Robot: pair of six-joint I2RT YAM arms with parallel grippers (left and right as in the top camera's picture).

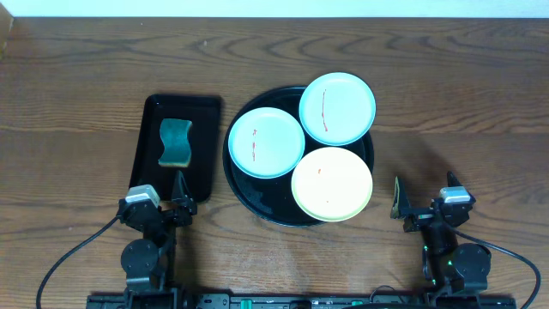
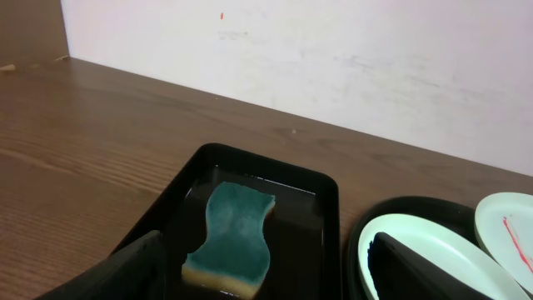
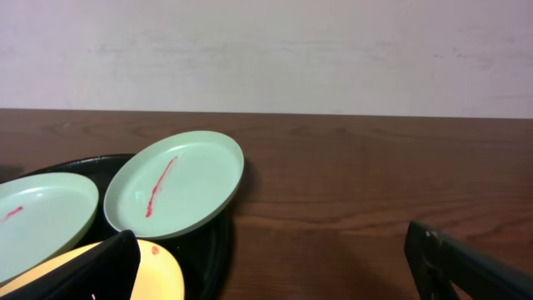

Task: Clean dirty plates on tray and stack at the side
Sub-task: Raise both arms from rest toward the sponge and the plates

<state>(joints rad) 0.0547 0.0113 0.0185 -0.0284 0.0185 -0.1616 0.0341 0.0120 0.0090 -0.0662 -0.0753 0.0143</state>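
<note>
The round black tray [image 1: 243,190] holds three plates. A mint-blue plate [image 1: 266,142] with red smears lies at its left. A second mint-blue plate [image 1: 337,107] with a red streak lies at the back right, overhanging the rim. A pale yellow plate [image 1: 332,184] with a small red spot lies at the front right. My left gripper [image 1: 163,199] is open and empty, near the table's front left. My right gripper [image 1: 425,202] is open and empty, right of the tray. The right wrist view shows the streaked plate [image 3: 175,187], the yellow plate [image 3: 158,268] and the open gripper [image 3: 271,242].
A small rectangular black tray [image 1: 146,146] left of the round tray holds a teal sponge [image 1: 175,142]. The sponge also shows in the left wrist view [image 2: 231,237], ahead of the open left gripper [image 2: 265,250]. Bare wooden table lies right of the round tray [image 3: 375,208].
</note>
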